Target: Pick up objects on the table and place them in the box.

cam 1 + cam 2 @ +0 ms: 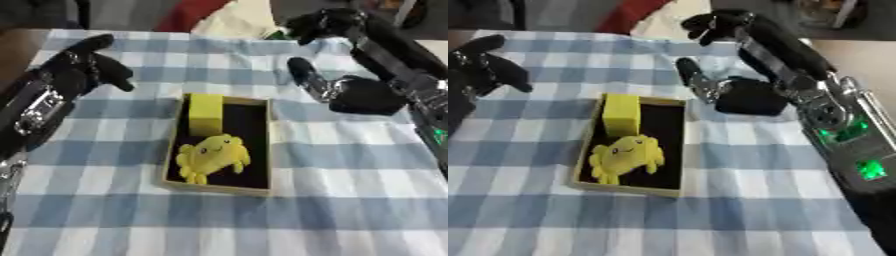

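Yellow toy (213, 154), unlabelled, inside box (171, 150)

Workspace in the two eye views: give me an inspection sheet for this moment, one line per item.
Surface: table under a blue-and-white checked cloth.
Job's things: shallow box with dark lining, holding a yellow block at its far end and a yellow plush toy nearer.
Clutter: nothing seen on the cloth.
Hands: left hand above the cloth left of the box, holding nothing; right hand right of the box's far end, holding nothing.
Cables: nothing seen.
Surroundings: red and cream fabric beyond the far edge.
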Robot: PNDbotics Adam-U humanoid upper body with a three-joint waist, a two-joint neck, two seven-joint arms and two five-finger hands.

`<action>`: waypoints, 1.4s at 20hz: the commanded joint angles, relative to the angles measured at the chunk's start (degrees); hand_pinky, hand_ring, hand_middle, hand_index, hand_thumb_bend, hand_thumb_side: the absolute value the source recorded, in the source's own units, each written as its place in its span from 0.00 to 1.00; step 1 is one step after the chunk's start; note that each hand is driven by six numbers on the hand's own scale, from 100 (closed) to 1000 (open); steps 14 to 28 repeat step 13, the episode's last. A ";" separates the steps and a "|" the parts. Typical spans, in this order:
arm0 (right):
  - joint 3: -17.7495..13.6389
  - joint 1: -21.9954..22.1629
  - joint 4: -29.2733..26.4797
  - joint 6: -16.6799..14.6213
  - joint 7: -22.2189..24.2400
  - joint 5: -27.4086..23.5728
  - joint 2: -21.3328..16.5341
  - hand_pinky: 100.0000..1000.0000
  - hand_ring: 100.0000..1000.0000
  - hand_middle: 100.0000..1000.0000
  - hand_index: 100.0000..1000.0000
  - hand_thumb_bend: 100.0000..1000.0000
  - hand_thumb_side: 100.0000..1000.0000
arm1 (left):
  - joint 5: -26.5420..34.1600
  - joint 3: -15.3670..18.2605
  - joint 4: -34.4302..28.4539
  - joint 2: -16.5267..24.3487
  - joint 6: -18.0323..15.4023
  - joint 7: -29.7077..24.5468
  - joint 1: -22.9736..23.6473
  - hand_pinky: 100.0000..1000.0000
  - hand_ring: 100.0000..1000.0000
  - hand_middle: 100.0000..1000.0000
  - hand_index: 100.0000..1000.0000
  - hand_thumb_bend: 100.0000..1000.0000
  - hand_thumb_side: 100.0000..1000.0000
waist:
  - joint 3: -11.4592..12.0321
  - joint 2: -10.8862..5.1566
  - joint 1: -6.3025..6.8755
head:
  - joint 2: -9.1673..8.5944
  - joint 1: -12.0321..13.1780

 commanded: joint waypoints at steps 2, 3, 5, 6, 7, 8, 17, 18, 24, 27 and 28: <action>-4.21 1.29 -1.19 0.16 -3.57 -3.24 1.61 0.81 0.68 0.65 0.86 0.00 0.74 | 0.21 0.72 -1.38 0.74 -0.04 0.13 0.00 0.88 0.68 0.68 0.99 0.01 0.86 | -0.31 -1.29 0.18 | 0.94 0.39; -5.05 1.91 -1.19 0.15 -4.35 -3.97 2.23 0.81 0.67 0.64 0.85 0.00 0.73 | 0.22 0.71 -1.41 0.70 -0.01 0.13 0.16 0.88 0.68 0.68 0.99 0.02 0.86 | -0.35 -1.36 0.19 | 1.12 0.51; -6.25 3.15 -1.19 0.22 -5.86 -5.39 3.31 0.81 0.67 0.64 0.86 0.00 0.73 | 0.29 0.68 -1.51 0.69 0.02 0.18 0.56 0.88 0.68 0.68 0.99 0.02 0.86 | -0.43 -1.58 0.18 | 1.63 0.79; -6.51 3.78 -1.19 0.18 -6.68 -6.09 3.80 0.81 0.67 0.64 0.86 0.00 0.73 | 0.34 0.65 -1.57 0.64 0.04 0.17 0.82 0.88 0.68 0.68 0.99 0.02 0.86 | -0.56 -1.76 0.14 | 2.03 0.84; -6.57 4.35 -1.19 0.08 -7.53 -6.68 4.17 0.81 0.67 0.64 0.86 0.00 0.73 | 0.39 0.61 -1.58 0.55 0.10 0.14 1.06 0.88 0.68 0.68 0.99 0.02 0.86 | -0.69 -1.93 0.08 | 2.46 0.82; -6.52 4.90 -1.19 -0.07 -8.40 -7.18 4.53 0.81 0.67 0.64 0.87 0.00 0.72 | 0.42 0.53 -1.55 0.39 0.21 0.07 1.31 0.88 0.68 0.68 0.99 0.02 0.86 | -0.83 -2.13 0.00 | 2.98 0.77; -5.66 6.97 -1.19 -0.56 -12.78 -8.22 5.90 0.82 0.67 0.65 0.87 0.00 0.71 | 0.45 0.02 -1.27 -0.26 0.63 -0.66 2.33 0.88 0.69 0.69 1.00 0.03 0.87 | -1.24 -2.95 -0.27 | 4.60 0.65; -5.66 6.97 -1.19 -0.56 -12.78 -8.22 5.90 0.82 0.67 0.65 0.87 0.00 0.71 | 0.45 0.02 -1.27 -0.26 0.63 -0.66 2.33 0.88 0.69 0.69 1.00 0.03 0.87 | -1.24 -2.95 -0.27 | 4.60 0.65; -5.66 6.97 -1.19 -0.56 -12.78 -8.22 5.90 0.82 0.67 0.65 0.87 0.00 0.71 | 0.45 0.02 -1.27 -0.26 0.63 -0.66 2.33 0.88 0.69 0.69 1.00 0.03 0.87 | -1.24 -2.95 -0.27 | 4.60 0.65; -5.66 6.97 -1.19 -0.56 -12.78 -8.22 5.90 0.82 0.67 0.65 0.87 0.00 0.71 | 0.45 0.02 -1.27 -0.26 0.63 -0.66 2.33 0.88 0.69 0.69 1.00 0.03 0.87 | -1.24 -2.95 -0.27 | 4.60 0.65; -5.66 6.97 -1.19 -0.56 -12.78 -8.22 5.90 0.82 0.67 0.65 0.87 0.00 0.71 | 0.45 0.02 -1.27 -0.26 0.63 -0.66 2.33 0.88 0.69 0.69 1.00 0.03 0.87 | -1.24 -2.95 -0.27 | 4.60 0.65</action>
